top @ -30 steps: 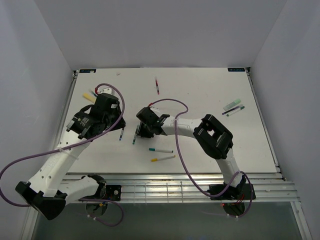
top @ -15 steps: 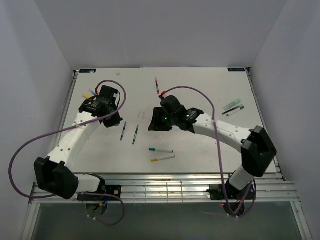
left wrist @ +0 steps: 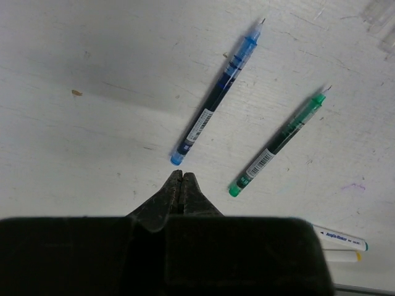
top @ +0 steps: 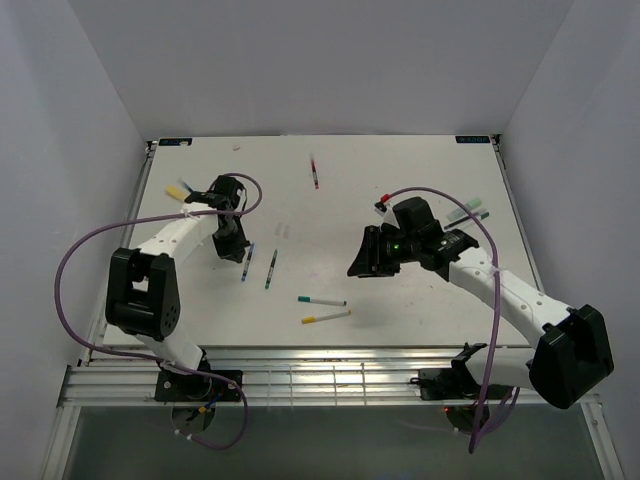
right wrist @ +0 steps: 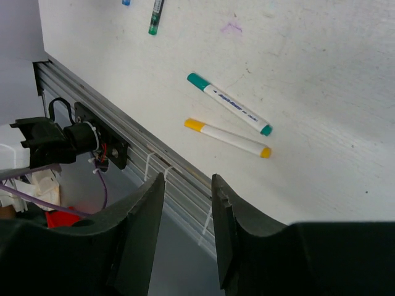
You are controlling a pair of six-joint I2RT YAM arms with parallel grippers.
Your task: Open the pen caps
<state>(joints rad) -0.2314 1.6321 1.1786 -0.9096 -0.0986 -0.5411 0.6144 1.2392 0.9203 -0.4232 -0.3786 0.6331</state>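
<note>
On the left of the tabletop [top: 400, 160], the left fingers [left wrist: 174, 192] are pressed together on nothing, their tips just beside the rear end of a blue pen [left wrist: 217, 98]. Coming down like that, they would likely shove the slim barrel and send it rolling rather than catch it. That pen and the green pen [left wrist: 281, 140] lying near it, roughly parallel, both show a bare needle tip, so I judge them already uncapped. Picking either up again would waste the move and could smear ink on the white surface. Each carries a white barcode sticker near its rear end, with print too small to read.

Further right, close to the near edge, lie a teal-capped marker [right wrist: 229, 103] and a yellow-capped marker [right wrist: 227, 137], nearly side by side but not touching, caps on. Dark lettering runs along the teal one's white barrel, but I cannot make it out. They rest near the metal rail [right wrist: 68, 83] at the tabletop's edge, so a glancing touch could roll one onto it. The right fingers [right wrist: 143, 216] stand apart and empty, hanging above the tabletop farther in from that edge, clear of both markers. A cap tugged with one arm alone would probably just drag the marker along, so the barrel needs holding by the other arm.

At the far right, a pale-green highlighter [top: 464, 209] and a slim dark pen [top: 470, 222] lie close together, too small to show any writing or whether they are capped
</note>
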